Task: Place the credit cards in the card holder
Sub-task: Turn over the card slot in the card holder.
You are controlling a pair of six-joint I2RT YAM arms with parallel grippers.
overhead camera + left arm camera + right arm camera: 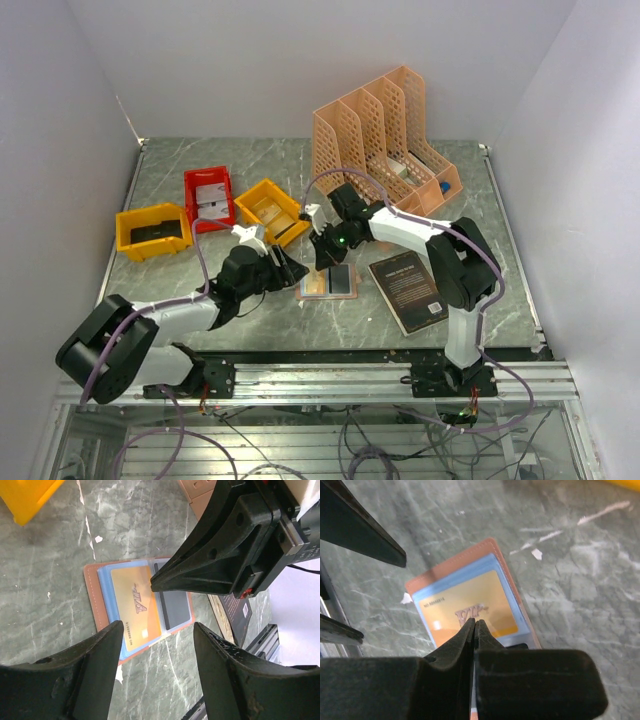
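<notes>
The grey marbled bench carries a tall peach lattice file organizer at the back right, with something blue and white in its slots that I can't make out. In front of it a black book lies flat beside the right arm, and the left wrist view cuts it off to a sliver. To the left sit two yellow bins with a red bin between them; their contents are too small to name. The card holder lies open and flat on the bench, between the two arms and just left of the book, with its salmon edge framing pale blue pockets. A tan card sits in its left half, the printing too blurred to read with confidence, and a dark grey card lies in the right half, partly covered. The right claw is clenched, its tips pressed together with nothing between them, poised over the tan card near the fold; I can't tell whether it touches. The left claw hangs released beside the holder, its fingers spread wide and empty.
</notes>
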